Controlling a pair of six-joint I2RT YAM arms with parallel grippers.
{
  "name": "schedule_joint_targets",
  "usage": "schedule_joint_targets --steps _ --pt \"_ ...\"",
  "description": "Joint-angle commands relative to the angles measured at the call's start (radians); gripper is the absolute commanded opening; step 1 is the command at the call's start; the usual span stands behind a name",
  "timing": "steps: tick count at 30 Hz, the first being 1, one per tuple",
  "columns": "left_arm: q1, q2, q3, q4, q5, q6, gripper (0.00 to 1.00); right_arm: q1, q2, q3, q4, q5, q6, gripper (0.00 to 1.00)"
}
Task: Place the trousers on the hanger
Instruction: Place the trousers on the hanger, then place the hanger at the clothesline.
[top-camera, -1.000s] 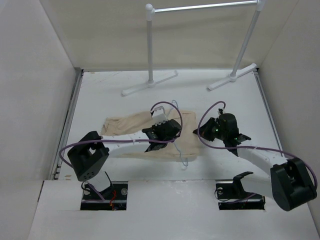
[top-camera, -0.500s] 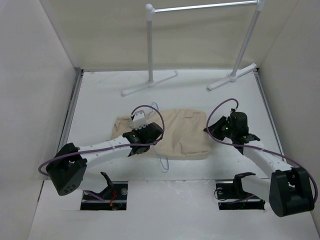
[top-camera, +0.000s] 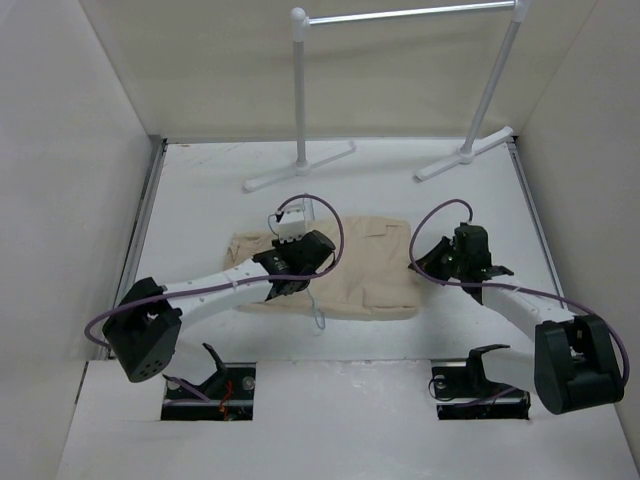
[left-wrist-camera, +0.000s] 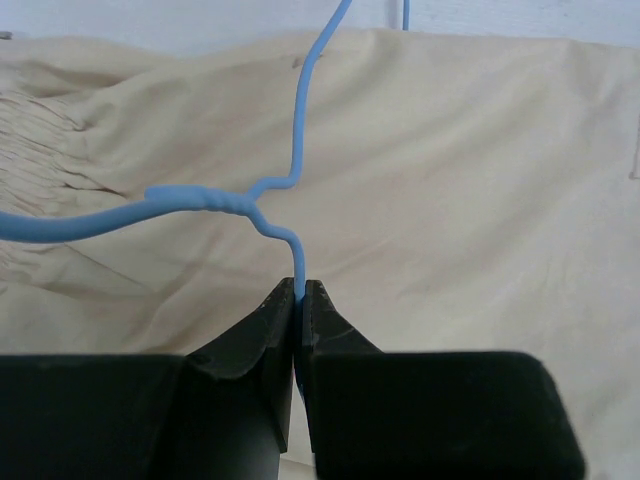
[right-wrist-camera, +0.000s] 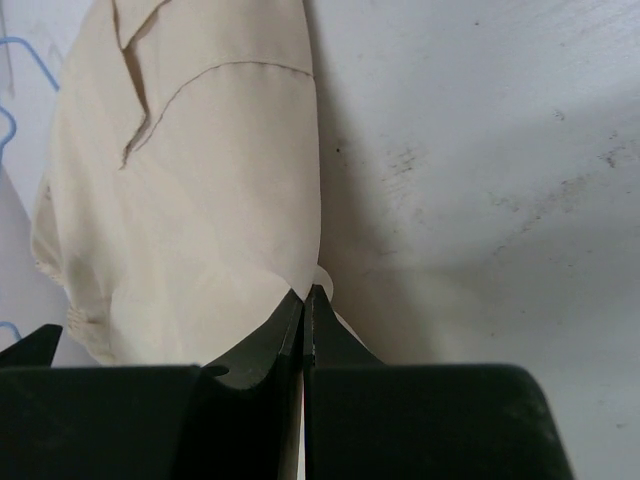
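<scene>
White table (top-camera: 200, 190) bears the folded tan trousers (top-camera: 370, 265), flat at centre, with the thin wire hanger (left-wrist-camera: 215, 200) lying over them. Left gripper (left-wrist-camera: 300, 295) pinches the hanger's wire to steer it; right gripper (right-wrist-camera: 305, 297), fingers (right-wrist-camera: 270, 340) pressed together, apparently nips the cloth's edge as anchor.

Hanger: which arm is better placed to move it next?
Left. The left hand is shut on the hanger wire, right over the trousers. The right hand pinches the trousers' right edge, apart from the hanger, so it likely suits steadying the cloth.
</scene>
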Motion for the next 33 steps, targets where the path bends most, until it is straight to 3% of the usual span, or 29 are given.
schedule_joint_targets --steps 1,5,11,12,16,20,25,30,33 --pt "0.016 -0.015 0.028 -0.009 -0.06 0.071 0.0 0.006 0.002 0.025 0.02 0.042 -0.01 0.04" --pt "0.006 -0.056 0.034 0.039 -0.038 0.074 0.0 0.014 0.008 0.029 0.015 0.043 -0.011 0.04" --pt "0.0 -0.113 0.192 -0.016 0.015 0.085 0.0 0.041 -0.018 0.018 0.006 0.048 0.006 0.12" --pt "0.0 -0.122 0.222 -0.028 0.024 0.088 0.0 0.047 -0.032 0.021 -0.003 0.046 0.006 0.17" --pt "0.006 -0.136 0.388 -0.122 0.063 0.11 0.0 0.072 -0.166 0.066 -0.125 0.056 -0.011 0.5" --pt "-0.002 -0.108 0.628 -0.235 0.08 0.204 0.0 0.074 -0.375 0.196 -0.305 0.056 -0.071 0.63" --pt "0.001 -0.036 0.932 -0.317 0.158 0.266 0.0 0.142 -0.46 0.455 -0.384 -0.01 -0.166 0.66" --pt "0.006 0.102 1.244 -0.378 0.31 0.249 0.0 0.351 -0.362 0.688 -0.292 -0.052 -0.175 0.68" --pt "0.0 0.159 1.322 -0.378 0.336 0.251 0.0 0.461 -0.279 0.776 -0.206 -0.044 -0.183 0.7"
